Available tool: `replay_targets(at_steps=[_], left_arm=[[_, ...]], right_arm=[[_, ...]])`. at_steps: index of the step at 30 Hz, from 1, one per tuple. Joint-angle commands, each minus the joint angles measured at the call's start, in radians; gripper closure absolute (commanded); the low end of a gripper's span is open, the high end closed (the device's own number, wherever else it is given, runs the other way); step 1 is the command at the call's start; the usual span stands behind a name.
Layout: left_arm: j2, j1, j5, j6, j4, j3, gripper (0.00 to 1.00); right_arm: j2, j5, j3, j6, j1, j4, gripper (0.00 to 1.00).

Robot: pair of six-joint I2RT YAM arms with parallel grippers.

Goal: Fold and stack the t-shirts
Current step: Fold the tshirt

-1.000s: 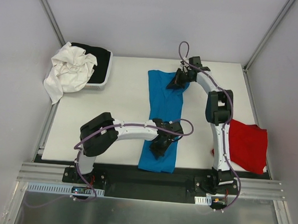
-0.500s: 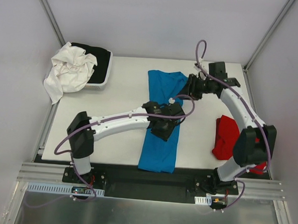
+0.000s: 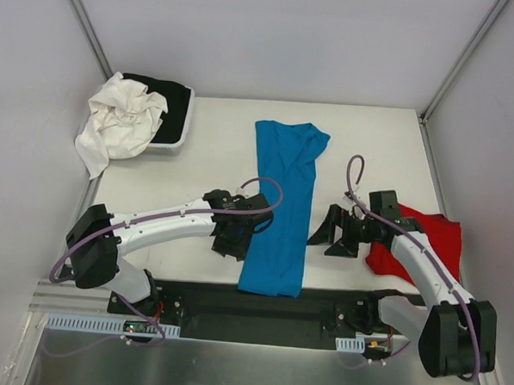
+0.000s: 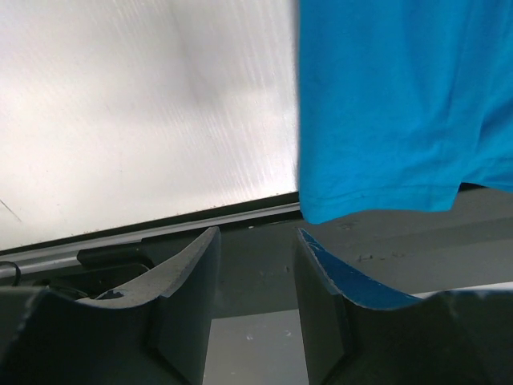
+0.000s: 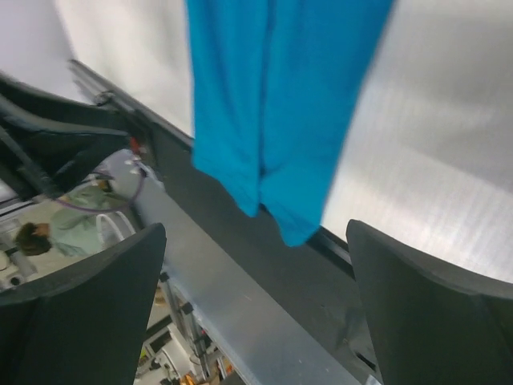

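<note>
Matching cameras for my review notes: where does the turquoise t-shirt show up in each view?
Top external: turquoise t-shirt, long strip mid-table, hem overhanging the near side.
Left wrist: upper right, hem lowest.
Right wrist: top centre, hem hanging downward.
Shared landmark: the table's near edge under that hem.

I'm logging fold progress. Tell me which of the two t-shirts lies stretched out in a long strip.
The turquoise-blue t-shirt, running from far side to near edge down the middle. The red t-shirt lies crumpled at the right.
</note>
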Motion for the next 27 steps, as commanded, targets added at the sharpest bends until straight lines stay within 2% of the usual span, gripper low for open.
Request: replay_targets(at_steps=[1, 7, 12, 13, 14, 15, 17, 18, 21, 24, 27], left_arm=[[-0.064, -0.011, 0.009, -0.054, 0.003, -0.005, 0.59], [-0.078, -0.011, -0.010, -0.026, -0.004, 0.040, 0.59], [-0.087, -0.011, -0.014, -0.015, -0.026, 0.077, 0.59], [-0.092, -0.012, -0.014, -0.018, -0.030, 0.078, 0.59], [-0.101, -0.011, -0.016, -0.020, -0.035, 0.078, 0.59], [-0.106, -0.012, -0.017, -0.023, -0.040, 0.077, 0.59], [-0.121, -0.012, -0.020, -0.029, -0.043, 0.071, 0.59], [-0.126, -0.014, -0.022, -0.035, -0.044, 0.068, 0.59], [-0.140, -0.017, -0.022, -0.041, -0.044, 0.052, 0.59], [-0.146, -0.020, -0.030, -0.040, -0.044, 0.045, 0.59], [-0.144, -0.020, -0.039, -0.035, -0.044, 0.041, 0.58]], right_arm=[[-0.101, -0.206, -0.023, 0.126, -0.020, 0.178, 0.00], [-0.167, -0.363, 0.018, 0.278, -0.026, 0.272, 0.00], [-0.215, -0.334, 0.033, 0.335, -0.023, 0.235, 0.01], [-0.218, -0.312, 0.045, 0.323, -0.024, 0.203, 0.05], [-0.227, -0.267, 0.070, 0.289, -0.023, 0.137, 0.06], [-0.247, -0.133, 0.108, 0.240, -0.020, -0.033, 0.05], [-0.288, 0.043, 0.203, 0.148, -0.010, -0.165, 0.02], [-0.357, 0.197, 0.223, 0.132, -0.009, -0.232, 0.00], [-0.457, 0.417, 0.262, 0.094, -0.007, -0.312, 0.00], [-0.459, 0.600, 0.286, 0.042, 0.008, -0.435, 0.00], [-0.419, 0.709, 0.317, 0.026, 0.064, -0.495, 0.02]])
